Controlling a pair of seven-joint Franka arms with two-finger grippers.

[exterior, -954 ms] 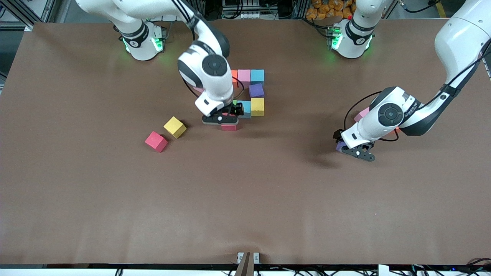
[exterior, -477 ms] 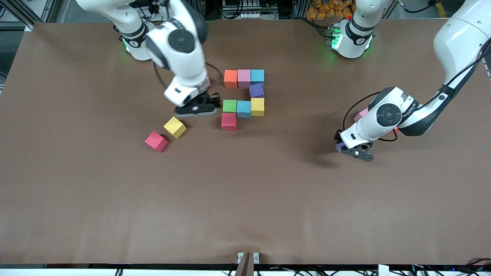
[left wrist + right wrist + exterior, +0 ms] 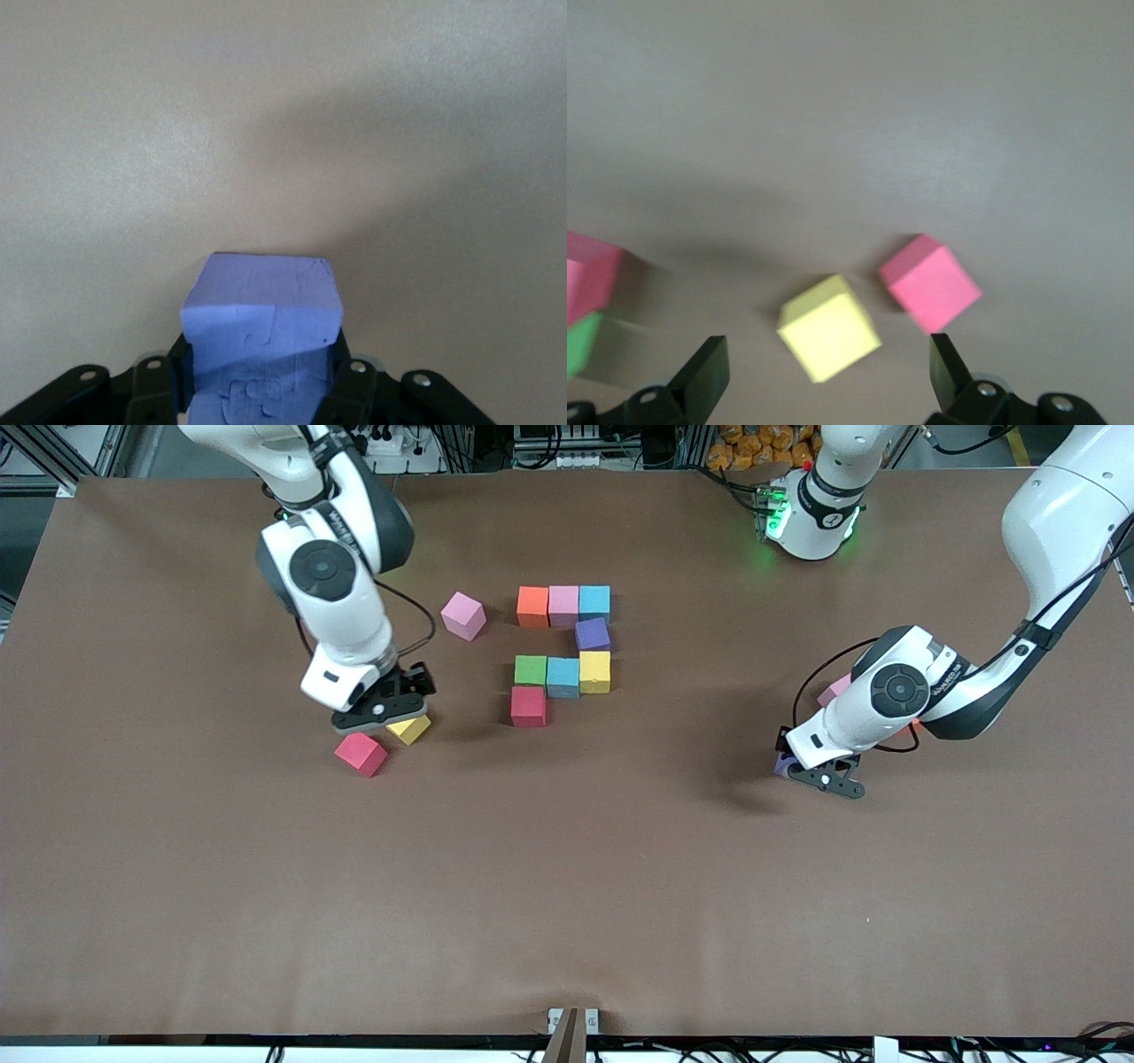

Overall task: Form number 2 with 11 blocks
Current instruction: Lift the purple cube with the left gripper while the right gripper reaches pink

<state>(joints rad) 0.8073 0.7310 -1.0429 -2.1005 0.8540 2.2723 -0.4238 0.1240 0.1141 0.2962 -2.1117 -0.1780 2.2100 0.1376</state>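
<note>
- The left claw (image 3: pixel 811 769) is gripping a purple block (image 3: pixel 262 320) low over the bench (image 3: pixel 567 886), toward the left arm's end.
- The right claw (image 3: pixel 383 710) is hanging wide open over a loose yellow block (image 3: pixel 410 729), beside a red block (image 3: pixel 360 753).
- The unfinished number 2 (image 3: pixel 563 654) is sitting mid-bench, eight cubes placed, red (image 3: pixel 528 706) nearest the front camera.
- A loose pink block (image 3: pixel 463 615) is lying beside its orange cube (image 3: pixel 532 605).

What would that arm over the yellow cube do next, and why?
Probably lower and close on the red cube beside it. The right pincer hangs open high above the loose yellow cube, with the loose red one beside it in the right wrist view, and the number 2 is unfinished.
</note>
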